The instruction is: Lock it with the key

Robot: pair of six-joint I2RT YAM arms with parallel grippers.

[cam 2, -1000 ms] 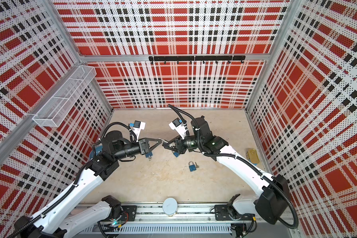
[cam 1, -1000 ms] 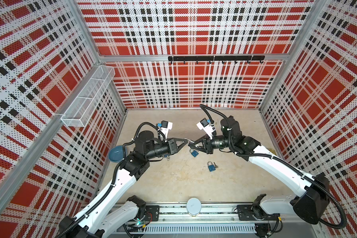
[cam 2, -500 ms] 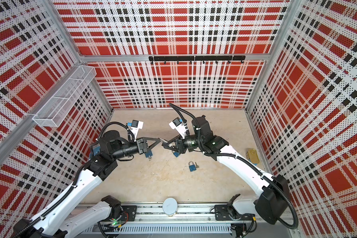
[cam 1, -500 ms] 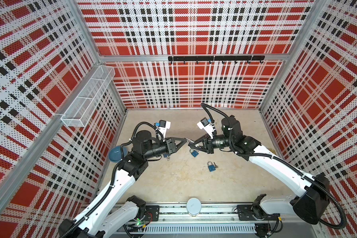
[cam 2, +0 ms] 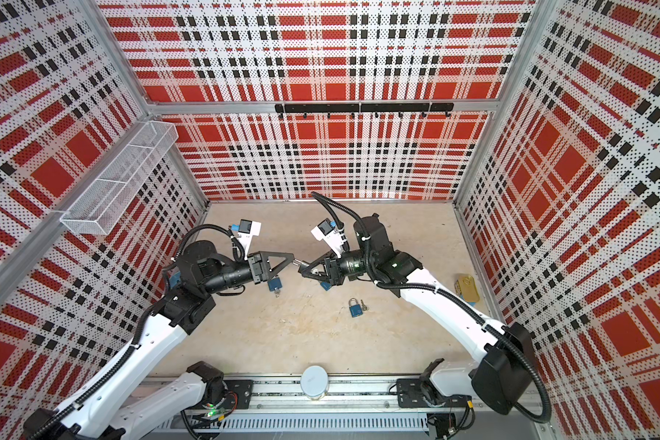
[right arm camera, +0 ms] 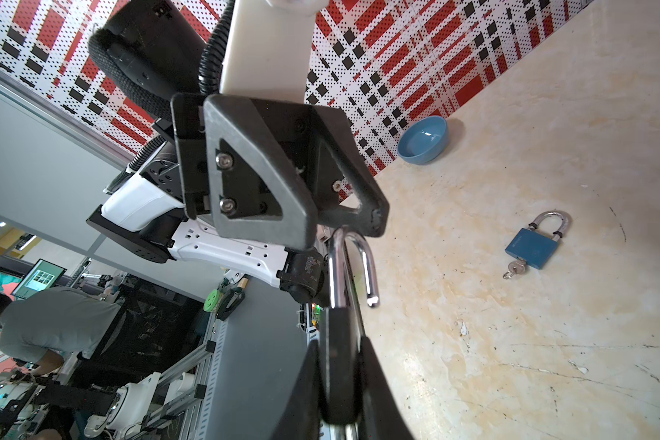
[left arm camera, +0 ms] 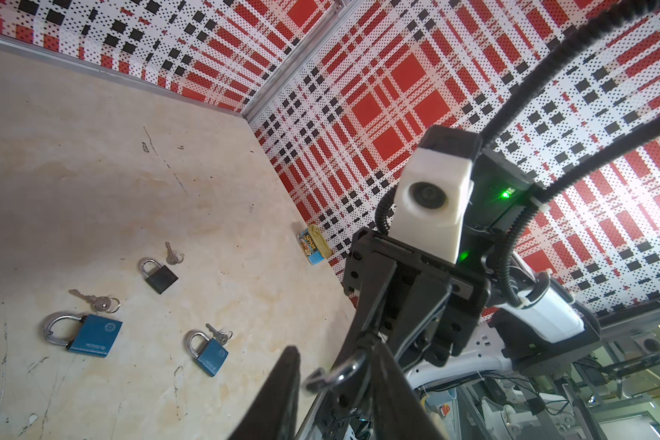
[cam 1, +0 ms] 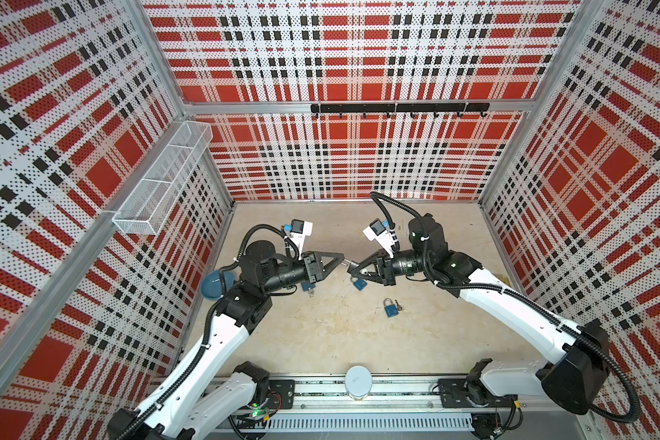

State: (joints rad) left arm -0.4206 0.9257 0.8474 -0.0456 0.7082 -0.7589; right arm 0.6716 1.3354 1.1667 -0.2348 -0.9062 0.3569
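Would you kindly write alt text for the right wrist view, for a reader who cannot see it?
The right gripper clamps a black padlock whose silver shackle stands open, its tip close to the left gripper. On the beige floor beyond lie a blue padlock with a key and a blue bowl.

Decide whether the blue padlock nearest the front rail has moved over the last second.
No. The blue padlock lies in the same spot, just as far behind the white cylinder on the front rail.
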